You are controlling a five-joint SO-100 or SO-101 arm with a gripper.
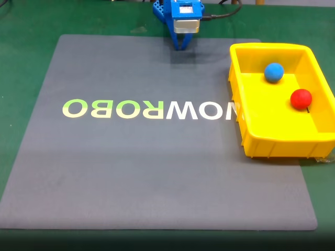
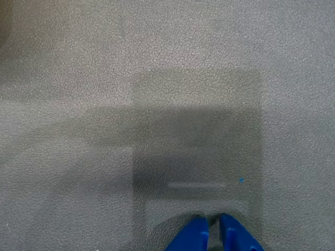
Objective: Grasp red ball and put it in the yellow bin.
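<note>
Red ball (image 1: 301,98), blue ball (image 1: 274,72) inside yellow bin (image 1: 282,144).

The arm (image 1: 178,15) at the top middle of the fixed view is cut off by the top edge, so most of it cannot be seen. A black cable (image 1: 222,14) beside it also runs out past the top edge. The yellow bin (image 1: 272,144) on the right is cut by the right edge, so its far right rim is missing. The big letters (image 1: 149,109) on the gray mat (image 1: 157,178) slip behind the bin's left wall, and the last one is partly hidden. In the wrist view, the blue gripper (image 2: 213,222) pokes up from the bottom edge, tips close together, and the rest is cut off.
</note>
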